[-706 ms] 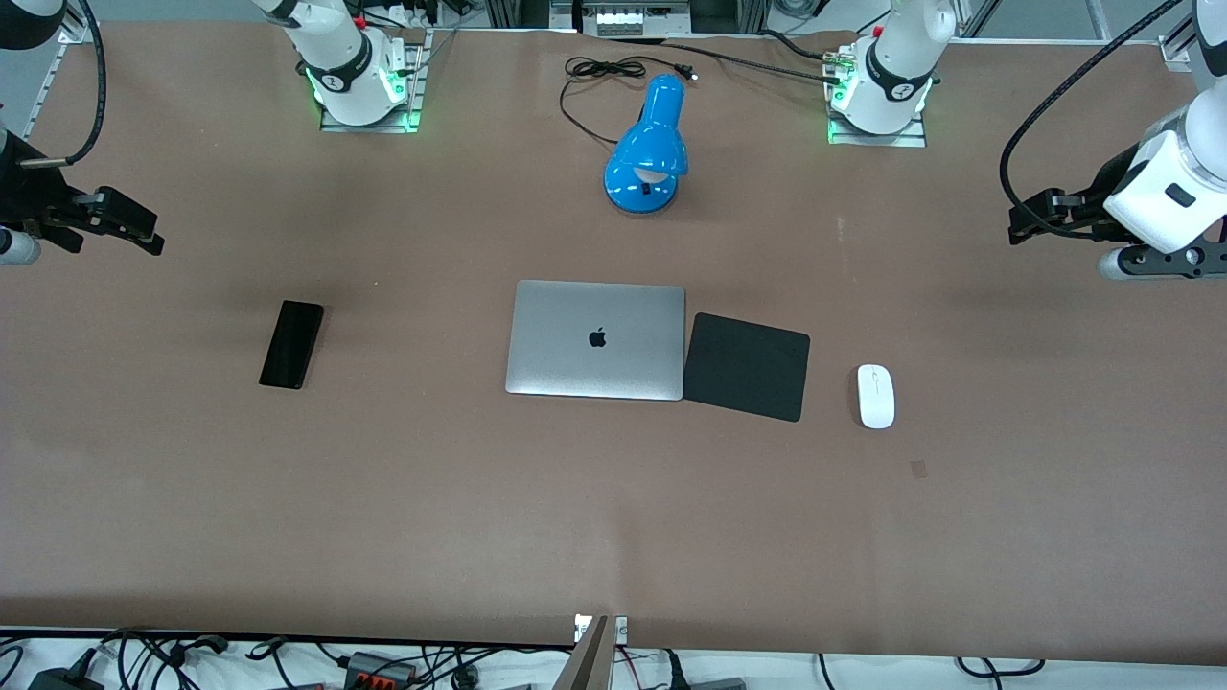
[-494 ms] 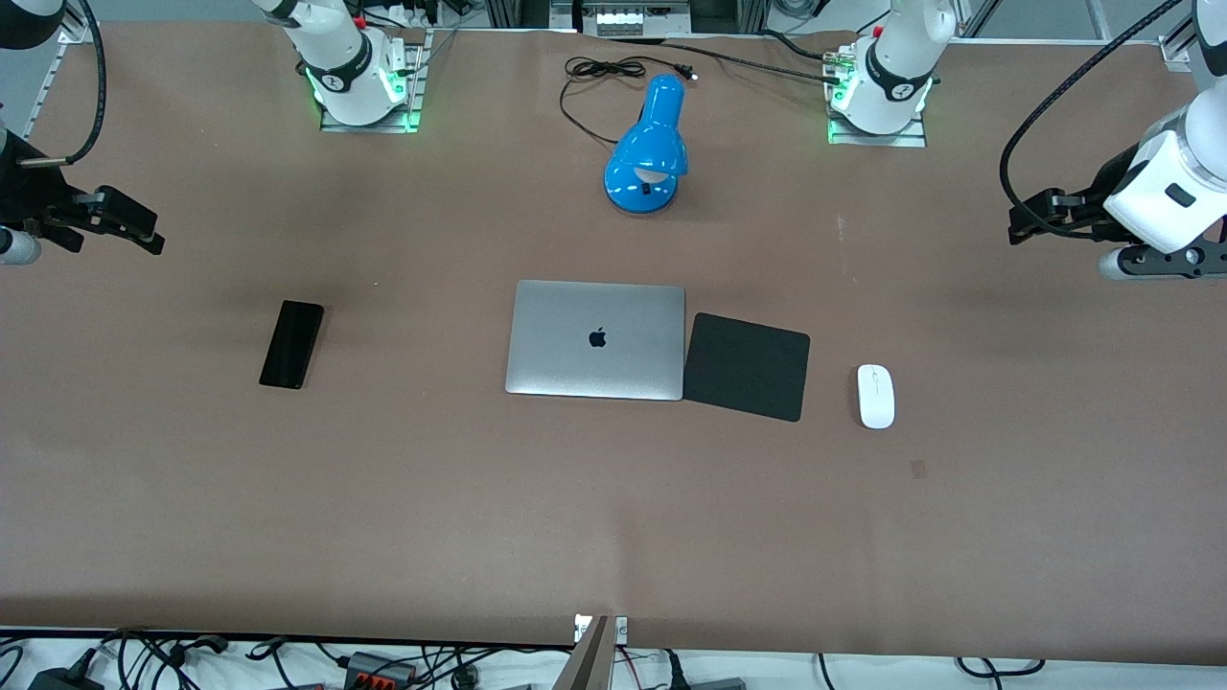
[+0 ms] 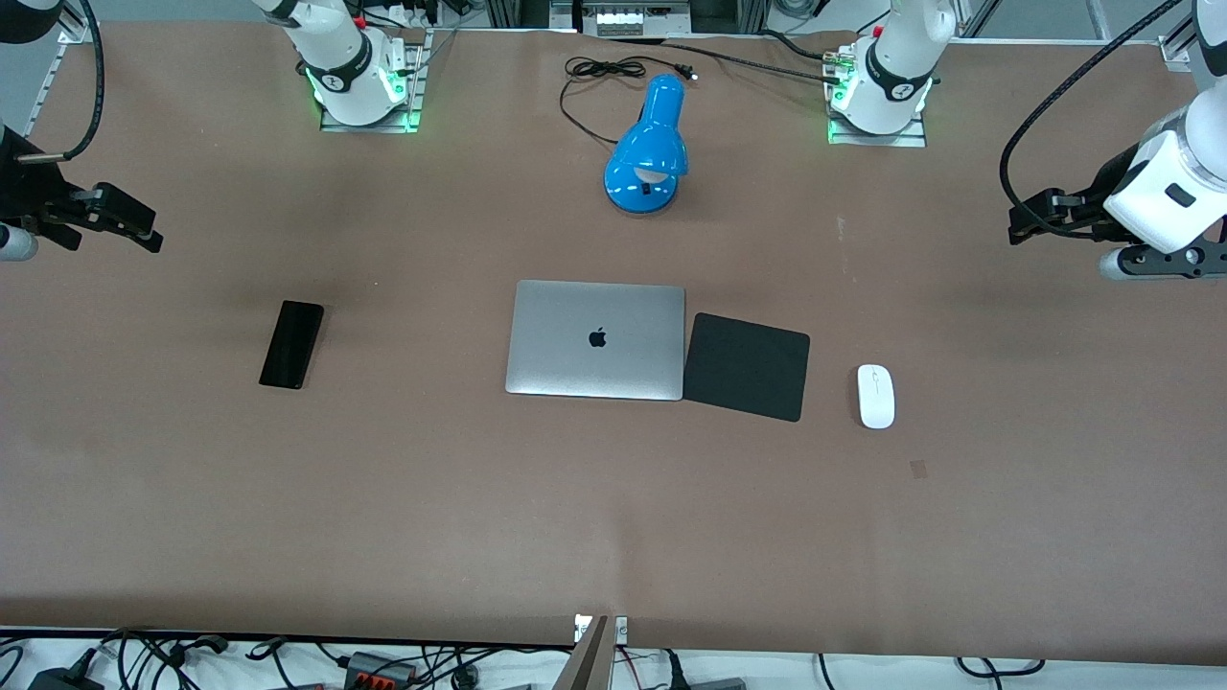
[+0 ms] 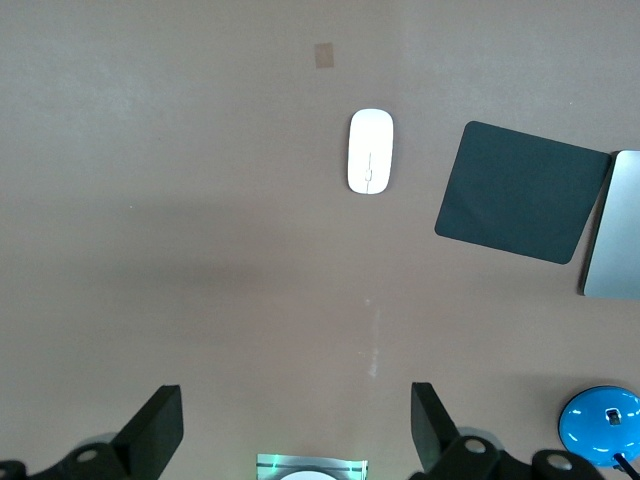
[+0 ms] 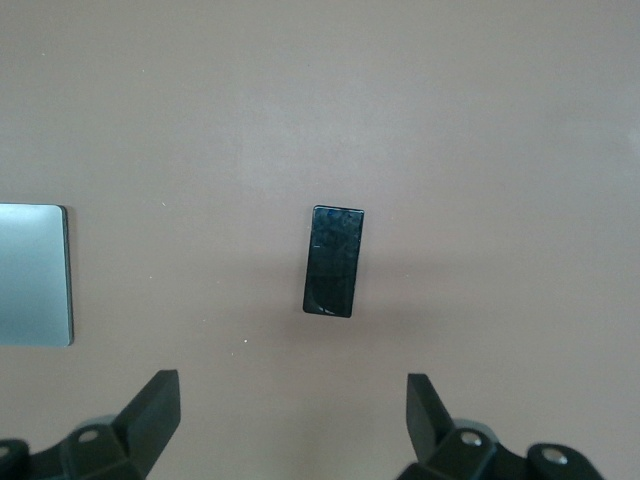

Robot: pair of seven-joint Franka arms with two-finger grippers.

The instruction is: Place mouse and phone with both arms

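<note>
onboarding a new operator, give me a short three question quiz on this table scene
1. True or false: the small white oval mouse lies on the black square mouse pad.
2. Multiple choice: the slim black rectangular phone lies (A) on the closed silver laptop, (B) flat on the brown table toward the right arm's end, (C) in the right gripper.
3. Fill in: the blue desk lamp stands ______ from the front camera than the laptop.

Key:
1. False: it lies on the bare table beside the pad, toward the left arm's end.
2. B. Both the right gripper and the left gripper hang above the table with fingers spread, holding nothing.
3. Farther.
</note>
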